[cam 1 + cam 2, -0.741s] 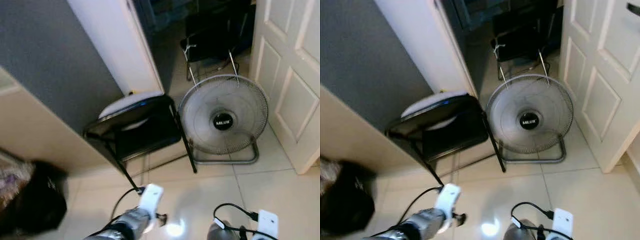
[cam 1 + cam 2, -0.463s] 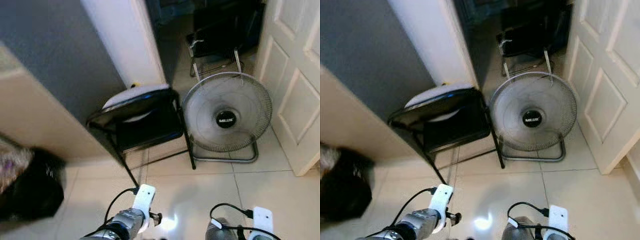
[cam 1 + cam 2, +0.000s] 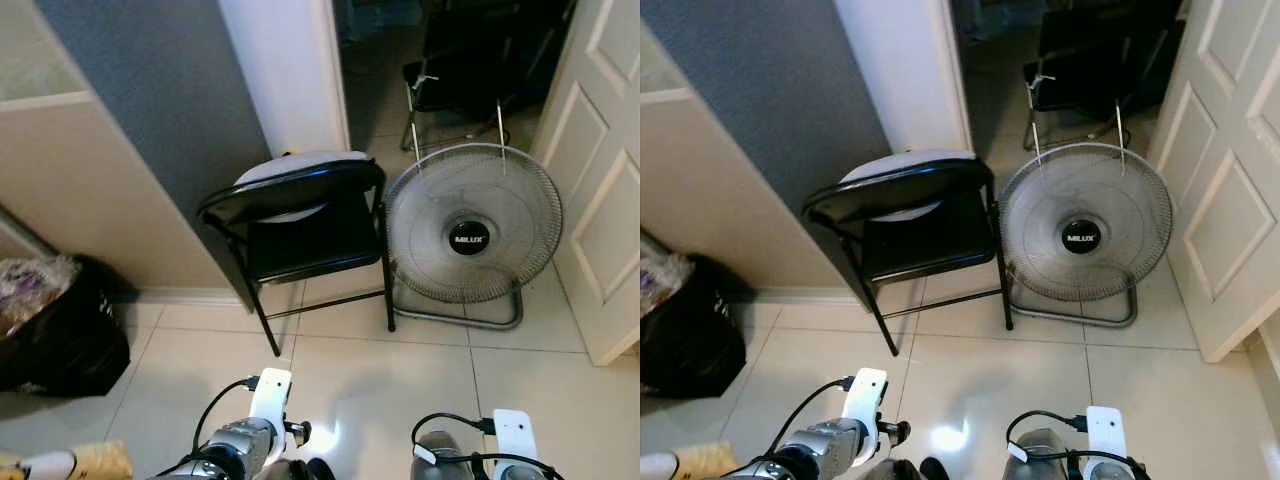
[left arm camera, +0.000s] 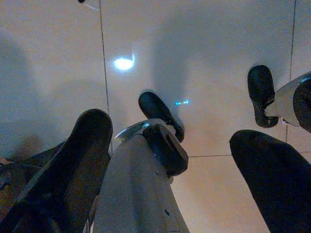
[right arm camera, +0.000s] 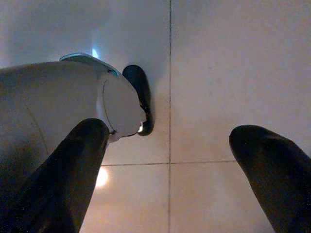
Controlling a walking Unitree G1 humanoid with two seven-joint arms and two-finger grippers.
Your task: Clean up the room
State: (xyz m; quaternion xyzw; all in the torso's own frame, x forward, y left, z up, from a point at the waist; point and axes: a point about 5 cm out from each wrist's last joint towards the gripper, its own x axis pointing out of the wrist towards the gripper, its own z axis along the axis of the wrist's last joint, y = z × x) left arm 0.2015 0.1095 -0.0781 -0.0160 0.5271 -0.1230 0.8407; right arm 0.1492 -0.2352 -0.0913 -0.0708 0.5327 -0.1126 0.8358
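Both arms hang low over a pale tiled floor. My left gripper point(image 4: 172, 131) points down with its two black fingers point(image 4: 87, 145) wide apart and nothing between them; my own leg and black feet lie below it. My right gripper point(image 5: 172, 132) is likewise open over the tiles, beside my leg. The left forearm point(image 3: 240, 445) and right forearm point(image 3: 480, 460) show at the bottom edge of the eye views. A full black rubbish bag point(image 3: 60, 335) sits on the floor at the left against a beige wall. A tan object point(image 3: 95, 462) lies at the bottom left corner.
A black folding chair point(image 3: 300, 235) stands ahead, with a round white top point(image 3: 300, 165) behind it. A grey floor fan point(image 3: 470, 235) stands to its right. A white panelled door point(image 3: 610, 180) is on the right. A second dark chair point(image 3: 470, 70) stands in the doorway beyond.
The camera has swung and tipped, so the whole scene sits further right and the rubbish bag shows more. Both forearms sit about as high in the picture as before. Chair and fan stay put.
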